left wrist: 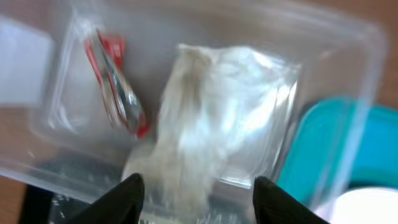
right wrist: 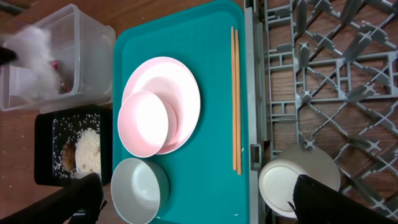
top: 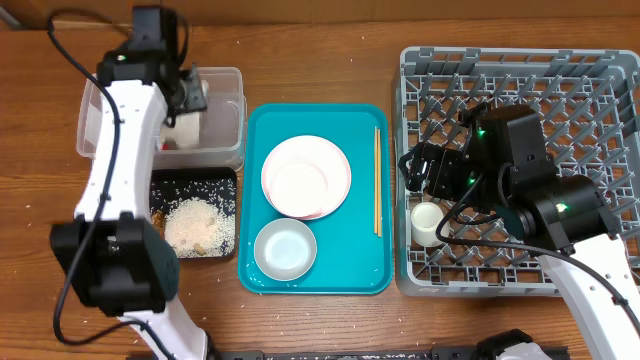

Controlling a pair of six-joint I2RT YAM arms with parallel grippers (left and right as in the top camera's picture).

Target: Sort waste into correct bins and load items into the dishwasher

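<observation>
My left gripper point(top: 188, 92) point(left wrist: 199, 190) hangs open over the clear tub point(top: 232, 80) point(left wrist: 348, 37). Under its jaws the white tissue point(left wrist: 211, 106) point(top: 186, 130) looks blurred, with the red-and-silver wrapper point(left wrist: 115, 87) beside it in the tub. The black tray point(top: 225, 180) point(right wrist: 46, 124) holds rice point(top: 195, 222) and a brown scrap point(right wrist: 68, 155). My right gripper point(top: 413, 178) point(right wrist: 205, 199) is open and empty over the grey dish rack point(top: 520, 80), just above the white cup point(top: 427, 222) point(right wrist: 292, 180) that stands in it. The plate point(top: 335, 165) point(right wrist: 180, 81), bowls and chopsticks point(top: 377, 180) point(right wrist: 235, 99) lie on the teal tray.
The teal tray point(top: 360, 270) point(right wrist: 211, 186) sits between the bins and the rack. One bowl point(right wrist: 146, 121) rests on the plate, the other point(top: 285, 248) point(right wrist: 140, 190) sits at the tray's front. A few rice grains lie on the wood by the black tray.
</observation>
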